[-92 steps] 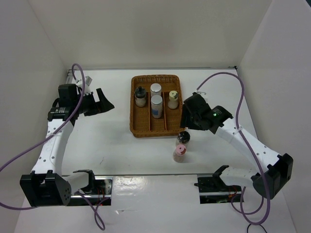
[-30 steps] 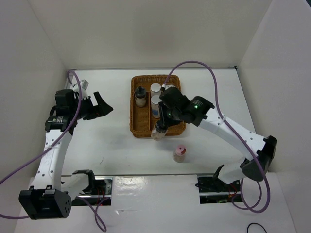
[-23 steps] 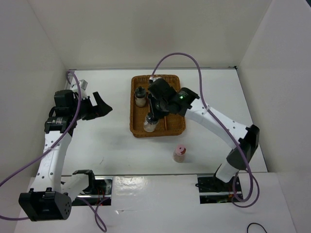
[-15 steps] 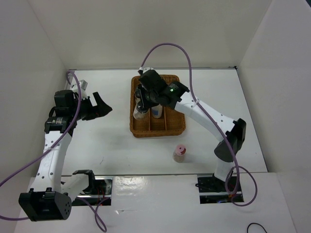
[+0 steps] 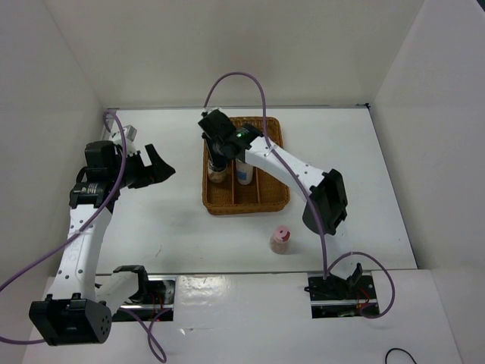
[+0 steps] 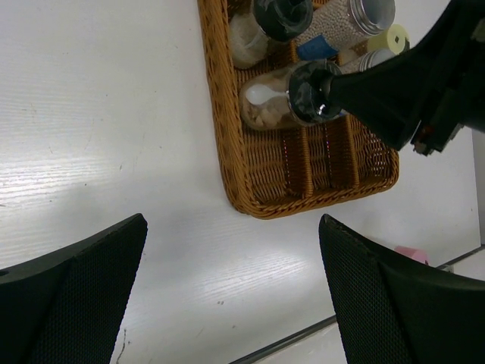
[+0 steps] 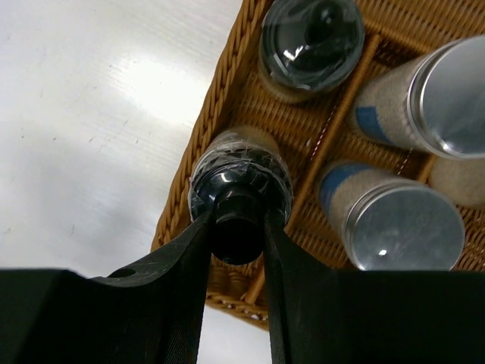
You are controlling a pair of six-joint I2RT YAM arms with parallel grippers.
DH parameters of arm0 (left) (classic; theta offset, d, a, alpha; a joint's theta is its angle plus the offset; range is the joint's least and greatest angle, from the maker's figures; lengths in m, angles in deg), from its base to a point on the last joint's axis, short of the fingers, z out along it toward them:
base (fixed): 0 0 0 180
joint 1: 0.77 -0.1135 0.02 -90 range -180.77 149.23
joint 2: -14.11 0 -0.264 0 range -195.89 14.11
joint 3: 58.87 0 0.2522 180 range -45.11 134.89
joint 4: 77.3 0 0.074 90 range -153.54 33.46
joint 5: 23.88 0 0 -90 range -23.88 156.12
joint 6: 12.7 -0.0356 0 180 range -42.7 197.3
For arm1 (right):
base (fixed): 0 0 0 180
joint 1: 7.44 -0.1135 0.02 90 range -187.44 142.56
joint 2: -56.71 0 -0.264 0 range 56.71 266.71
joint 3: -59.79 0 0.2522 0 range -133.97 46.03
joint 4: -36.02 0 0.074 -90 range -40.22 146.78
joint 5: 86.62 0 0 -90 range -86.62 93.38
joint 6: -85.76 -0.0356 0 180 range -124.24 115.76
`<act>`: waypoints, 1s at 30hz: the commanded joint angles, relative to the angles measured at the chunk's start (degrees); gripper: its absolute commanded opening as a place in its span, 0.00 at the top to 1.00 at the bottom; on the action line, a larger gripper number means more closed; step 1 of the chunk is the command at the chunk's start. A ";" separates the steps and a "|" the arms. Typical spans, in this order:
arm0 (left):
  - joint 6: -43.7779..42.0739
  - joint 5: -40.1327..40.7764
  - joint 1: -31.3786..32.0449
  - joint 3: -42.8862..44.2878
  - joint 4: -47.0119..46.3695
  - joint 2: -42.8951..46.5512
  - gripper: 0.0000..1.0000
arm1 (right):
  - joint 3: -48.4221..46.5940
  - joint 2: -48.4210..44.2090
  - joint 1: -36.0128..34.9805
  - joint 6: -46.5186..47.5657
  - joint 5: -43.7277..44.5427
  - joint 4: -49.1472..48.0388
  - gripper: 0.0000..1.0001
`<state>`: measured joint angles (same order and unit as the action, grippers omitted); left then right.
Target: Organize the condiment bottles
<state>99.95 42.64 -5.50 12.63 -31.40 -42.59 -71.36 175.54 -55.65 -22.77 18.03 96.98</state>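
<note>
Black-capped bottle (image 7: 239, 186) pinched by its cap in right fingers (image 7: 186, 288), tilted in left compartment of wicker tray (image 5: 242, 210). Left fingers (image 6: 76, 280) spread wide, empty, left of tray. Placing step, probably; next: set down upright, release, then fetch pink-capped bottle (image 5: 280, 240) beyond tray's near edge.

Brown wicker tray (image 6: 318, 171), black-capped jar (image 6: 282, 104)

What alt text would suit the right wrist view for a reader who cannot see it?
The right hand grips a black-capped bottle by its cap knob, at the outer lane of a wicker tray. A second black-capped bottle stands farther along that lane; two silver-capped bottles sit in the next lane.
</note>
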 commanded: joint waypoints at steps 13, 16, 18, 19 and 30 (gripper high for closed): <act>-0.51 -3.15 -0.28 -0.34 -0.50 -1.04 0.00 | -12.26 10.81 2.24 2.62 4.42 0.34 0.83; -0.51 -3.15 -0.28 -0.34 -0.50 -1.04 0.00 | -12.26 10.81 2.24 2.62 4.94 0.96 0.73; -0.51 -3.15 -0.28 -0.34 -0.50 -1.56 0.00 | -12.26 11.34 2.24 2.62 4.94 1.49 0.61; -0.51 -3.75 -0.28 -0.34 -0.50 -1.56 0.00 | -12.26 11.34 2.24 2.62 4.94 2.10 0.55; -1.03 -4.90 -0.28 -2.09 -2.08 -1.04 0.00 | -5.87 -4.55 -3.20 1.47 4.42 0.27 0.02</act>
<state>99.87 39.64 -5.50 11.36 -31.55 -44.23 -78.96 182.14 -55.45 -21.35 22.08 99.43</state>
